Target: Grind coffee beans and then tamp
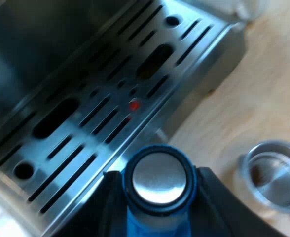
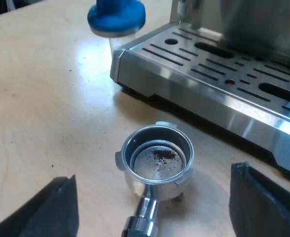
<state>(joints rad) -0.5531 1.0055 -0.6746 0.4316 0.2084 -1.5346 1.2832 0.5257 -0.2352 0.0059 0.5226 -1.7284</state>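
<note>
The blue tamper (image 1: 157, 180) shows its flat metal face, and my left gripper (image 1: 157, 202) is shut on its blue body, held above the edge of the espresso machine's drip tray (image 1: 86, 123). The metal holder (image 2: 157, 160) rests on the wooden table beside the tray, its basket up, with a few dark coffee grounds inside. Its neck (image 2: 144, 217) runs back between the fingers of my right gripper (image 2: 152, 187), which stands wide open without touching it. From the right wrist view the tamper (image 2: 116, 17) hangs in the air beyond the tray's corner. The holder's basket (image 1: 275, 175) lies near the tamper.
The slotted steel drip tray (image 2: 209, 74) of the machine juts over the table close to the holder, a small red dot (image 2: 230, 82) in its grid. Bare wooden table (image 2: 46, 108) stretches away from the holder.
</note>
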